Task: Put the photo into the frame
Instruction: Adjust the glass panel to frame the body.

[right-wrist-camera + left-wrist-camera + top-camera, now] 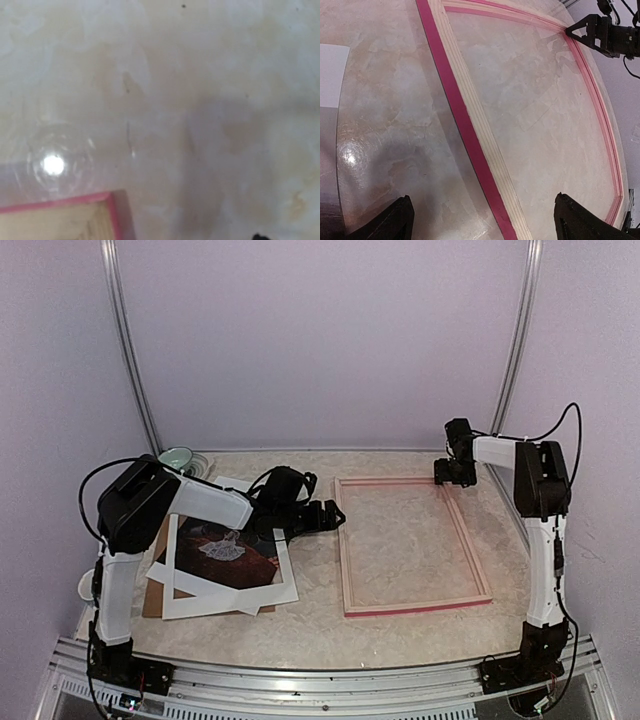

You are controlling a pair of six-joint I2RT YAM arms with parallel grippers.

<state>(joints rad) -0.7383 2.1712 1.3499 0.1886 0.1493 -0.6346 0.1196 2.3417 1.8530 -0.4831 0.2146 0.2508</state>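
The frame (414, 545) lies flat at centre right, pale wood face up with pink edges. My left gripper (335, 515) hovers over its left rail (470, 135), jaws wide open and empty, with one fingertip (402, 220) on each side of the rail. My right gripper (455, 472) is at the frame's far right corner (65, 215) and holds nothing. Only one dark fingertip (257, 236) shows at the edge of its blurred wrist view, set far to the side. The dark photo (225, 550) lies at the left, partly under white mat pieces (235, 592).
A brown backing board (152, 590) lies under the photo pile. A pale green cup (177, 457) stands at the back left. My left arm reaches across the pile. The enclosure walls are close on both sides. The right gripper also shows in the left wrist view (590, 32).
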